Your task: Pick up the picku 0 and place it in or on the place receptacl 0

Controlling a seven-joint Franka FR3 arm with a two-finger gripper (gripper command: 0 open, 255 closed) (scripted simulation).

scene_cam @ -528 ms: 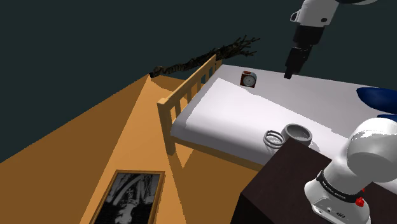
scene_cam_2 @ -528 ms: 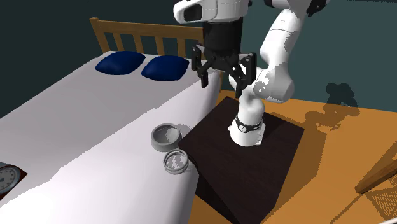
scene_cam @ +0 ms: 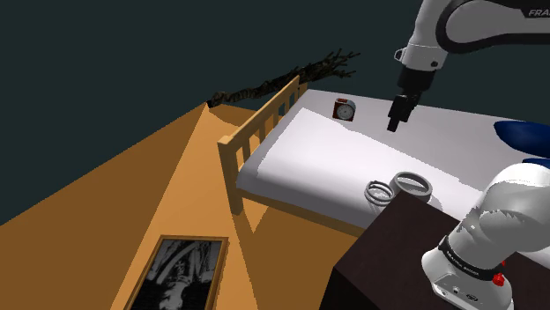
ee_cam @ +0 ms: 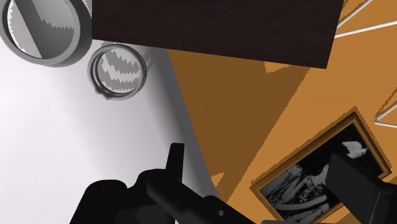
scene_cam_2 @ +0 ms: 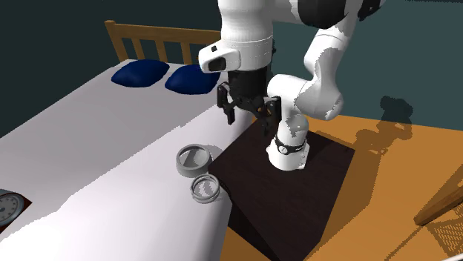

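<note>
Two small round things lie on the white bed near the dark stand: a shallow grey bowl and, right beside it, a smaller clear glass dish. My black gripper hangs in the air above the bed's edge, open, with nothing between its fingers. It is well above both things and touches neither. In the wrist view the bowl and the dish lie far ahead of the fingertips.
A red-cased alarm clock stands at the bed's far end. Blue pillows lie by the wooden headboard. The dark stand adjoins the bed. A framed picture lies on the orange floor.
The arm has bent over and the open gripper has come down closer to the bed. The bowl, the glass dish and the clock have not moved.
</note>
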